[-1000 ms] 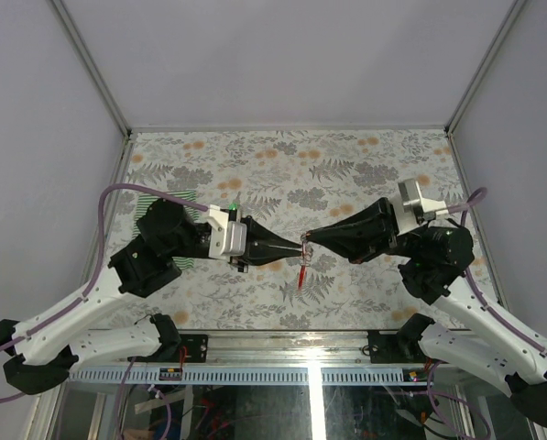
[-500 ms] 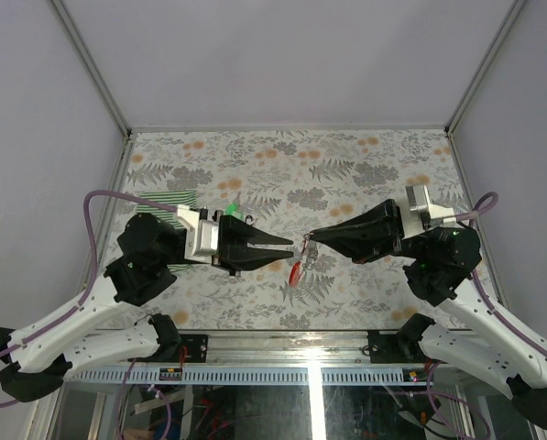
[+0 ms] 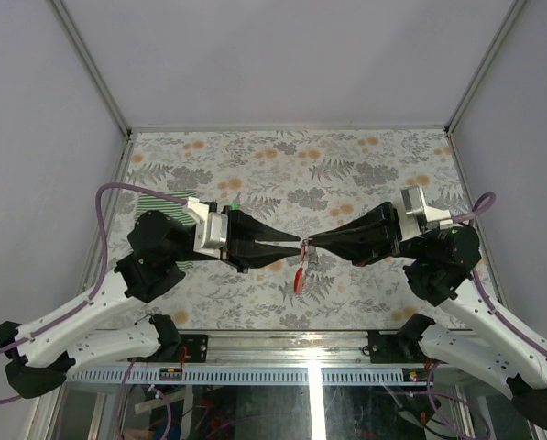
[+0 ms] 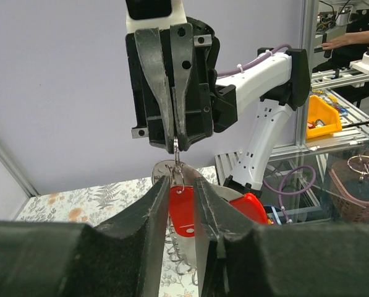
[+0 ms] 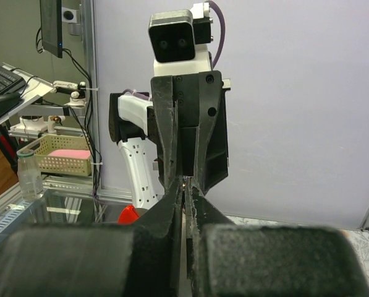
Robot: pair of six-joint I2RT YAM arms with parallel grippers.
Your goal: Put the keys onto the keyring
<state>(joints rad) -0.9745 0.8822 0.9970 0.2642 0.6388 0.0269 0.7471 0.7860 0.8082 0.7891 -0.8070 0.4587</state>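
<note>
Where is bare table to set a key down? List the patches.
Free: the far strip of table, right of the striped cloth. Crowded: the middle, where left end effector and right end effector meet at the keyring.

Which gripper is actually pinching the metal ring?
The right gripper: jaws shut on the metal ring, red tag hanging below. The left gripper has its jaws apart, either side of the tag.

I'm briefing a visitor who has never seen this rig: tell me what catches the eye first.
The left tool and right tool meet tip to tip above the middle of the floral table. The right tool pinches a thin metal keyring, and a red tag dangles beneath the tips.
</note>
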